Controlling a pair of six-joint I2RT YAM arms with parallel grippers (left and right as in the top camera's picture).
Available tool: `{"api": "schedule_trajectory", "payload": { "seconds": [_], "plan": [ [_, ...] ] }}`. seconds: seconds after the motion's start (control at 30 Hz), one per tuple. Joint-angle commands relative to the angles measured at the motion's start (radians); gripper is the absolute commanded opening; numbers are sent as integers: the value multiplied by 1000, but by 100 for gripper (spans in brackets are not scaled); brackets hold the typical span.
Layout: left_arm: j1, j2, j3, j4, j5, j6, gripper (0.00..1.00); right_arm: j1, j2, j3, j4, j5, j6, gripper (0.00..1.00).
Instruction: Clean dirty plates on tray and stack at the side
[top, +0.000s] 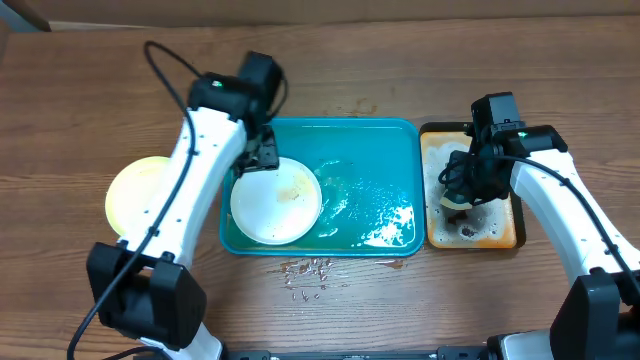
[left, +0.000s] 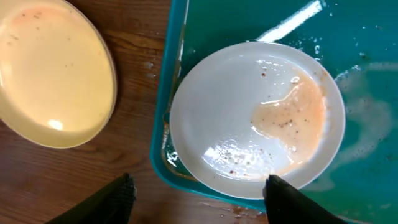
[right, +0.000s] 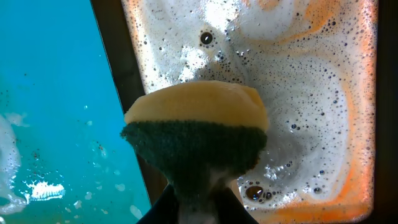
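A white plate (top: 275, 200) with a brown smear lies in the left end of the teal tray (top: 385, 160). A pale yellow-green plate (top: 140, 195) lies on the table left of the tray. I see no third plate. My left gripper (top: 262, 155) is open and empty above the white plate's far edge. In the left wrist view its fingers (left: 202, 202) straddle the rim of the white plate (left: 236, 99) and the tray's edge (left: 163, 118), with the yellow-green plate (left: 53, 68) at the left. My right gripper (right: 199, 208) is shut on a yellow and green sponge (right: 196, 134).
The sponge (top: 457, 197) hangs over a small black-rimmed orange tray (top: 500, 228) full of foam (right: 298, 93), right of the teal tray (right: 56, 93). Soapy water lies in the teal tray's right half (top: 390, 225). Water drops (top: 305, 268) lie on the table in front.
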Motion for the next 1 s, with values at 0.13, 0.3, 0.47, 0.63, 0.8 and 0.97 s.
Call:
{"api": "schedule_trajectory", "payload": {
  "seconds": [0.13,0.3,0.47,0.63,0.8,0.97],
  "plan": [
    [103,8,0,14,264,309,68,-3,0,-5,-5,10,-3,15],
    [124,85,0,11,295,342,69,-4,0,-5,-6,10,-3,15],
    [129,206,0,8,291,357,68,-4,0,-5,-6,10,-4,15],
    [130,294,0,11,290,357,68,-4,0,-5,-6,10,-4,15],
    [150,329,0,14,286,357,68,-4,0,-5,-6,10,-4,15],
    [178,329,0,-6,252,325,68,-4,0,-5,-6,10,-4,15]
  ]
}}
